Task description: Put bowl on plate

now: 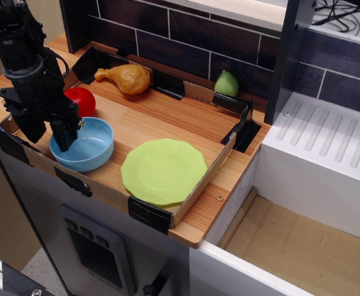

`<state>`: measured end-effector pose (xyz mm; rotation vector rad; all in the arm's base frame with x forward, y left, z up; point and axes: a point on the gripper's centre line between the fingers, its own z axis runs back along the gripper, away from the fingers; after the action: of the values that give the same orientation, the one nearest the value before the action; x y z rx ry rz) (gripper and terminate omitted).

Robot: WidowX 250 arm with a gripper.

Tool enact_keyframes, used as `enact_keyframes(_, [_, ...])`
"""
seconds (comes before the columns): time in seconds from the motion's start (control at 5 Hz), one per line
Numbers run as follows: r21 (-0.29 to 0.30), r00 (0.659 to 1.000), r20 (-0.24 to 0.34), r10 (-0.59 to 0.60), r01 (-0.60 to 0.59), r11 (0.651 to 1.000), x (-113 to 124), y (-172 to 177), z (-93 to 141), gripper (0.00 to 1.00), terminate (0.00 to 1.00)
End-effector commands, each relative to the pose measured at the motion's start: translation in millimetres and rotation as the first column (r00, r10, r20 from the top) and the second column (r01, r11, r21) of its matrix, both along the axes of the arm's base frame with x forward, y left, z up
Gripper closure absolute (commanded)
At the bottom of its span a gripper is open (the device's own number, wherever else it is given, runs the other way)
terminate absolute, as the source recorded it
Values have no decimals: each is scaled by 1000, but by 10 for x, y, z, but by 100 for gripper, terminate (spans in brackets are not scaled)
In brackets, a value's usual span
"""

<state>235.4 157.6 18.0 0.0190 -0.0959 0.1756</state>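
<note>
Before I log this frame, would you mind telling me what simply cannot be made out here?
- Gripper grip: one of the fingers dips at the bowl left rim; whether it clamps the rim is unclear.
- Apple: its left part is hidden behind the arm.
- Pear: its base sits behind the tray wall.
- Plate: fully visible, nothing on it.

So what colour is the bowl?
Light blue. The bowl shows best in the observation.image view, beside the lime-green plate.
</note>
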Motion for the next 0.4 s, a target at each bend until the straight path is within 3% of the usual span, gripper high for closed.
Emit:
enact_keyframes(0.0, [-1, 999, 51, 18, -18, 1000, 103, 61, 229, 100, 0])
enact_keyframes(0.2, [-18, 997, 64, 34, -32, 999, 121, -12, 356, 100, 0])
